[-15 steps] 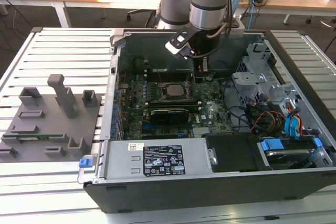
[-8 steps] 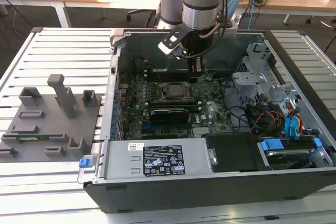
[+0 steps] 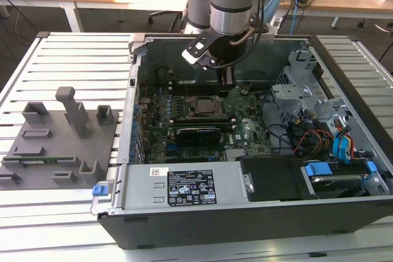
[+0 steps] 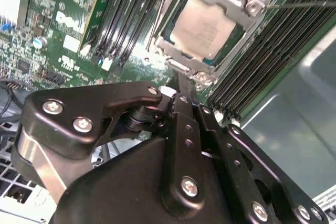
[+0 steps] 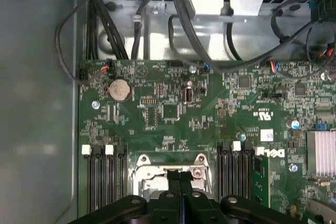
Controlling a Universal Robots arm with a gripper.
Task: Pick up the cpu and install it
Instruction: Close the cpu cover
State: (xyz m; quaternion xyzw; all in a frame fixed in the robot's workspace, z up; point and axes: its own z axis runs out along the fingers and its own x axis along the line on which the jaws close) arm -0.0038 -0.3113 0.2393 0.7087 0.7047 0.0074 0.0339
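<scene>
Inside the open computer case [image 3: 245, 225], the cpu [image 4: 202, 27] lies flat in its socket on the green motherboard [image 3: 245, 130], a small square chip with a dull silver-grey metal top, ringed by the socket frame [image 4: 247, 1] of bright stamped steel. The tool [image 4: 178, 80] hangs low over the board with its two black fingers pressed together and nothing between them, their tips just short of the socket's near edge, so the chip lies straight ahead of and below the fingertips. Seen in the exterior view, the tool [image 3: 227, 81] stands just to the exterior view's right of the socket, on its far side. Being square, the chip has no long axis to line up. Rows of dark ribbed memory slots [image 4: 131, 19] flank the socket on both sides. The case rests on a slatted pale metal bench [image 3: 73, 47], beside a grey moulded parts holder [image 3: 55, 145].
</scene>
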